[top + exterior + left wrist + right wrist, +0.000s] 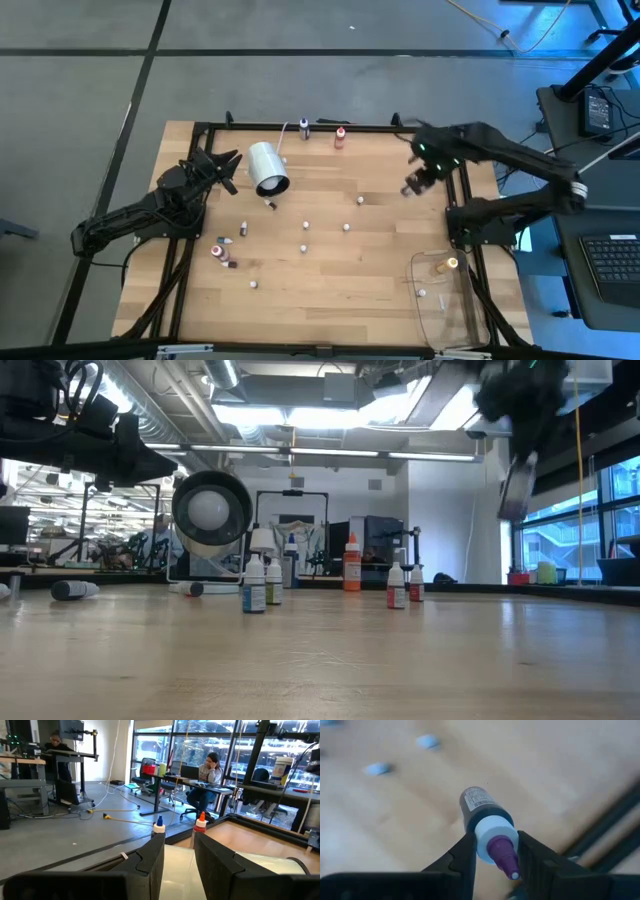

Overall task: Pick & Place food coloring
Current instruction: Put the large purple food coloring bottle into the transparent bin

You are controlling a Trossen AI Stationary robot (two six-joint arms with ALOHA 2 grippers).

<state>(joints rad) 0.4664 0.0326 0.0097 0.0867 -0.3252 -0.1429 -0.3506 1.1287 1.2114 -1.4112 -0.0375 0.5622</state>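
My right gripper (413, 186) hovers above the table's far right part, shut on a dark food coloring bottle (481, 806) with a white collar and purple nozzle. Several other small bottles stand or lie on the table, among them one (340, 137) at the far edge, one (217, 250) near the left, and an upright group (253, 584) in the low view. An orange one (451, 263) lies in the clear tray (430, 310). My left gripper (232, 165) waits open next to the white cylinder (266, 168), raised off the table. My right gripper (496, 841) pinches the bottle by its white collar (492, 831), one finger on each side, just below the purple nozzle. The bottle is lifted clear of the table, its dark body pointing away from the wrist toward the tabletop.
The large white cylinder (210, 510) is a lamp's head, held up off the table at the far left. The clear tray sits at the near right corner. A black frame rail (300, 127) runs along the far edge. Small white-capped bottles stand in the middle, and bare wood lies on the near side.
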